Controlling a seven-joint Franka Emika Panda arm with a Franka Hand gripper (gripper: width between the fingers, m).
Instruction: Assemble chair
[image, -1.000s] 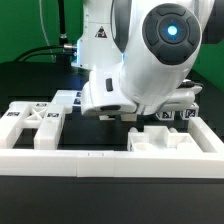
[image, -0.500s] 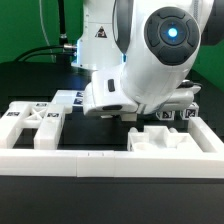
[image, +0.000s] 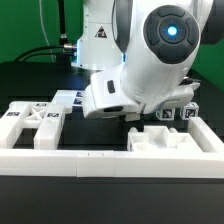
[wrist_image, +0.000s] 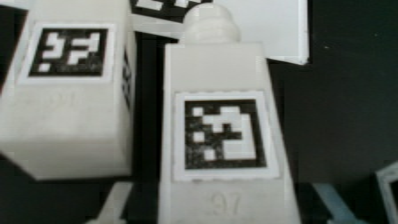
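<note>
In the wrist view a white blocky chair leg (wrist_image: 222, 110) with a square tag and a rounded peg end lies between my fingers. My gripper (wrist_image: 226, 200) is closed on the leg. One finger (wrist_image: 118, 200) and the other (wrist_image: 349, 196) stand on either side of the leg. A second tagged white chair piece (wrist_image: 71, 90) lies right beside it. In the exterior view the arm's hand (image: 110, 97) hangs low over the parts and hides the fingers and the leg.
A white cross-braced chair piece (image: 38, 125) lies at the exterior view's left and a notched white piece (image: 165, 140) at its right, with small tagged parts (image: 186, 113) behind it. The long low white border rail (image: 110, 160) runs along the front.
The arm's hand has tilted and shifted slightly, uncovering a little more of the tagged parts at the exterior view's right. The parts have not moved.
</note>
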